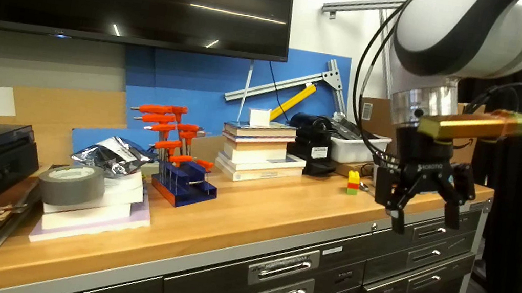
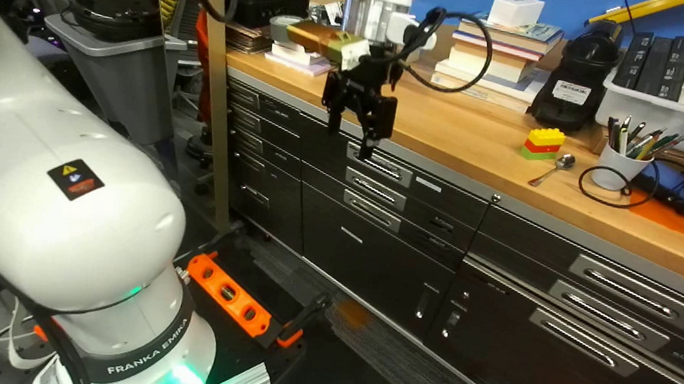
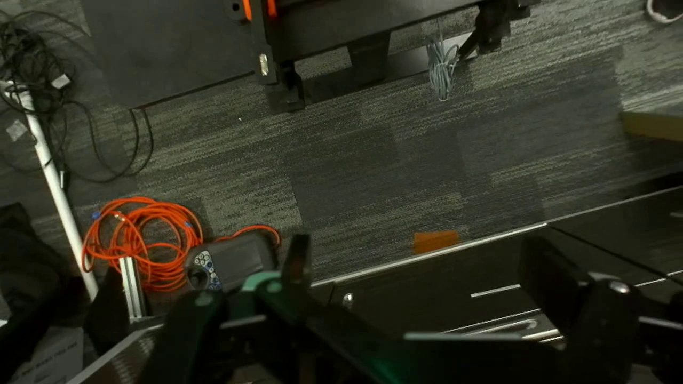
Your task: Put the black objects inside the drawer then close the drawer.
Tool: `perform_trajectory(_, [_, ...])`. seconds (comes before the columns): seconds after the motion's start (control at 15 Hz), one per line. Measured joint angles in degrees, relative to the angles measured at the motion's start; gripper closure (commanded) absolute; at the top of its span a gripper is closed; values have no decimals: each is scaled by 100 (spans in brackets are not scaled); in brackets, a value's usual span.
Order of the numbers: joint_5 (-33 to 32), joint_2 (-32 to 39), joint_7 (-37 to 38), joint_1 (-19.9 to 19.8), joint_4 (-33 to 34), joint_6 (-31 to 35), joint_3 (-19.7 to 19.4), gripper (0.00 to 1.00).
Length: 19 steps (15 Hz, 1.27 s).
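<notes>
No small all-black chunky pieces can be made out in these views. The workbench cabinet has several wide shallow drawers with bar handles, and the upper ones look shut. A top middle drawer shows in both exterior views (image 1: 283,267) (image 2: 378,164); I cannot tell which one is the task's drawer, and no black trays show. My gripper (image 1: 425,218) hangs in front of the worktop's front edge with its fingers spread and nothing between them, also in an exterior view (image 2: 350,135). In the wrist view the gripper (image 3: 419,261) looks down over dark cabinet fronts and the floor.
The wooden worktop (image 1: 263,201) holds book stacks (image 2: 492,58), a black device (image 2: 573,83), a white bin (image 2: 666,116) of black boxes, toy bricks (image 2: 542,144), a spoon (image 2: 554,170), a pen cup (image 2: 616,170) and a red-handled hex key stand (image 1: 185,184). The robot base stands opposite.
</notes>
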Motion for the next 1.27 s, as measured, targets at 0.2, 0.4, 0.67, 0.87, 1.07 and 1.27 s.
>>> perform_trajectory(0.2, [0, -847, -270, -19, -3, -593, 223, 0])
perform_trajectory(0.4, [0, -1507, -554, -20, -94, -844, 301, 0])
perform_trajectory(0.67, [3, -2210, -1031, -25, -384, -910, 257, 0])
perform_trajectory(0.87, [9, -2603, -1299, -29, -582, -910, 187, 0])
perform_trajectory(1.07, [10, -2854, -1462, -33, -722, -909, 118, 0])
perform_trajectory(1.27, [10, -2907, -1469, -52, -784, -909, 120, 0])
